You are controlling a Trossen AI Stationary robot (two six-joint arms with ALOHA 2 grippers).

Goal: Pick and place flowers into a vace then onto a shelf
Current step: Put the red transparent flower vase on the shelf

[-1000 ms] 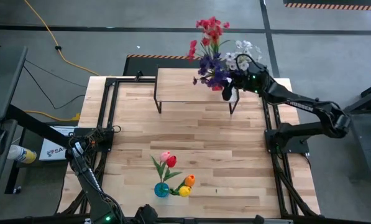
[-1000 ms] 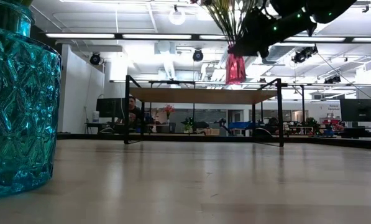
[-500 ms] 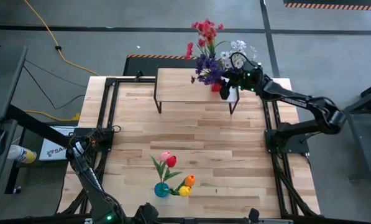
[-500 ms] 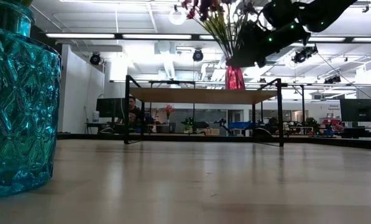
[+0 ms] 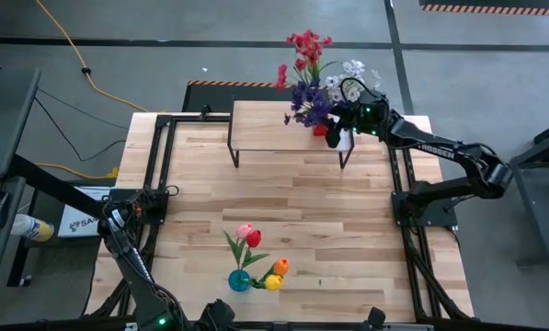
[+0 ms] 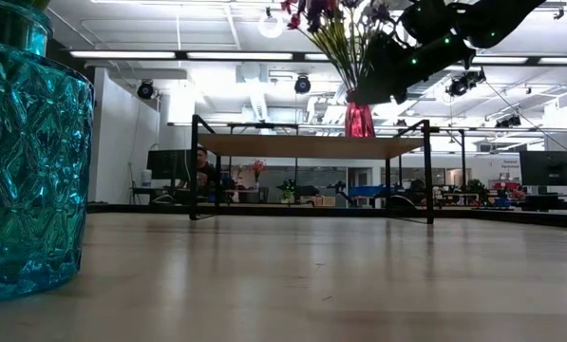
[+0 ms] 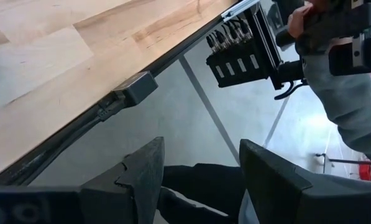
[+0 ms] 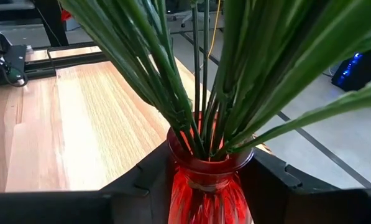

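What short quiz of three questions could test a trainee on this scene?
1. True or false: the red vase stands on the shelf.
2. Which end effector is around the red vase? A) left B) right C) neither
3. Fill in: the tulips near the table's front edge stand in a ____ vase.

Key: 1. True; its base is at the top of the shelf, at the right end. 2. B; the right end effector has a finger on each side of the vase, while the left end effector waits off the table's front left corner. 3. Blue.
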